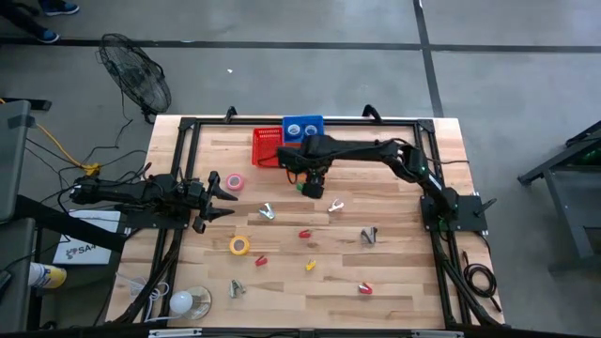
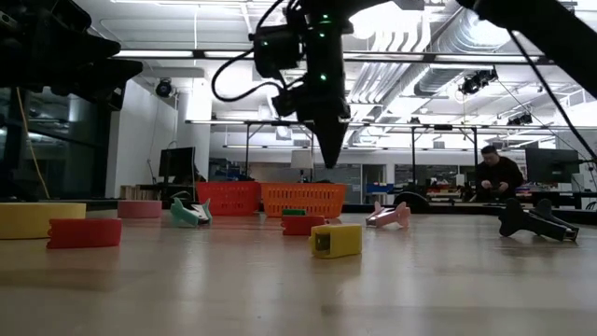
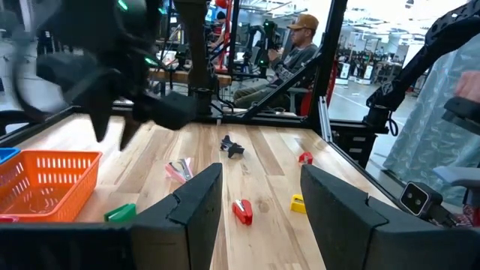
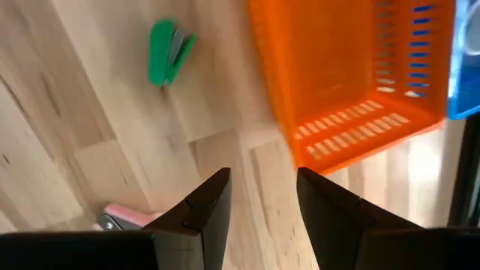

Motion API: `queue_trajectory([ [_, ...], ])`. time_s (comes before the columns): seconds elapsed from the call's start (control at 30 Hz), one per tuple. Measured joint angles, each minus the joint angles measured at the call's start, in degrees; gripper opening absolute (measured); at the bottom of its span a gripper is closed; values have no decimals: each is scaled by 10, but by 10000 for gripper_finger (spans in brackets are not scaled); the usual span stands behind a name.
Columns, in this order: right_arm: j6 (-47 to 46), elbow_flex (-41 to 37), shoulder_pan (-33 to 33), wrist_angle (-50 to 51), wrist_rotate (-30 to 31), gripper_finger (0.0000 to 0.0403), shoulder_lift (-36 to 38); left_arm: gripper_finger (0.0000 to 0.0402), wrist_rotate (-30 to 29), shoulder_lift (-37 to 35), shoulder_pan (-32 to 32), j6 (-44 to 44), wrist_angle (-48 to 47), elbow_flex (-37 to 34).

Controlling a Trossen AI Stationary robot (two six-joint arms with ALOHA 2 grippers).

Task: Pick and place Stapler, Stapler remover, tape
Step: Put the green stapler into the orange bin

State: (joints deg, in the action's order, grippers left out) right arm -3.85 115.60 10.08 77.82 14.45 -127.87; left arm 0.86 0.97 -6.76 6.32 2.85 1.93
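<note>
Green stapler on the tabletop, right hand poised above it.

The green stapler (image 4: 168, 51) is seen lying flat on the tabletop (image 1: 394, 272), just ahead of the right hand (image 4: 262, 196) and beside the orange basket (image 4: 352, 82). The right hand is held above it with fingers parted and nothing gripped. The left hand (image 3: 259, 199) is parked at the table's left edge, likewise parted and empty. A descent too near the basket wall could be blocked, or the stapler nudged aside.

Green stapler (image 4: 168, 51) flat on wood beside orange basket (image 4: 352, 67); yellow tape roll (image 1: 239, 245) apart
</note>
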Motion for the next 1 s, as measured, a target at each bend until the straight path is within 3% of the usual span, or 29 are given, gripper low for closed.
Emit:
queue_trajectory([
  [0.43, -38, -397, -40, -419, -17, 144, 213, 179, 0, 0, 0, 0, 0, 0],
  [0.7, -40, -572, -64, -691, -16, 144, 233, 179, 0, 0, 0, 0, 0, 0],
  [1.0, -58, -690, -76, -931, 20, 144, 233, 179, 0, 0, 0, 0, 0, 0],
])
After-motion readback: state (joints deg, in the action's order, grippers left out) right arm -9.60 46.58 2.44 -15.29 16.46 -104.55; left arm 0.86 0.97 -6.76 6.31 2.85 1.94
